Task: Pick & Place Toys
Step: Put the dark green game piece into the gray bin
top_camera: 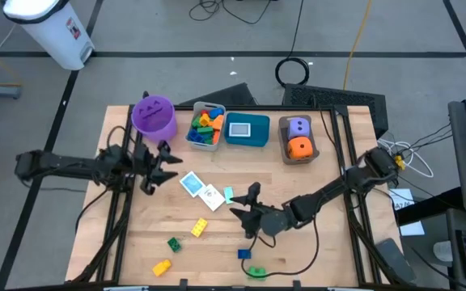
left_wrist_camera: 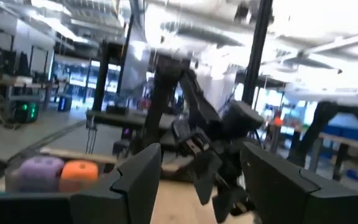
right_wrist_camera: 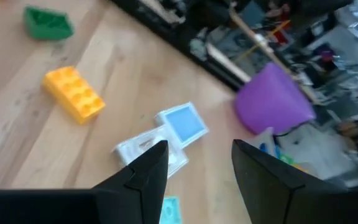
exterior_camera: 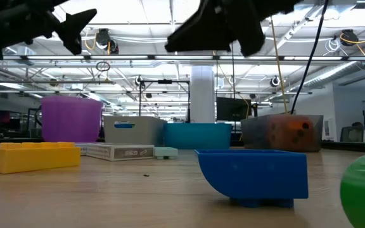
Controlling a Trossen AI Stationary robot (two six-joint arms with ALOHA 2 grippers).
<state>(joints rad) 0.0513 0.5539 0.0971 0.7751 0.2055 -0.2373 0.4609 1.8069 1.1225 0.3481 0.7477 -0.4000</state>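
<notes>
In the overhead picture the left end effector (top_camera: 168,164) reaches rightward from the left edge, left of centre, fingers parted and empty. The right end effector (top_camera: 243,204) stretches leftward from the right edge to lower centre, also parted and empty, beside two flat white-and-blue cards (top_camera: 201,190). Small plastic bricks (top_camera: 197,228) lie scattered on the wooden bench (top_camera: 322,242).

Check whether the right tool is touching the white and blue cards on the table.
Apart. In the right wrist view, the right tool stands open and empty, with the cards lying flat on the wood beyond it. The low view shows both arms well above the table.
</notes>
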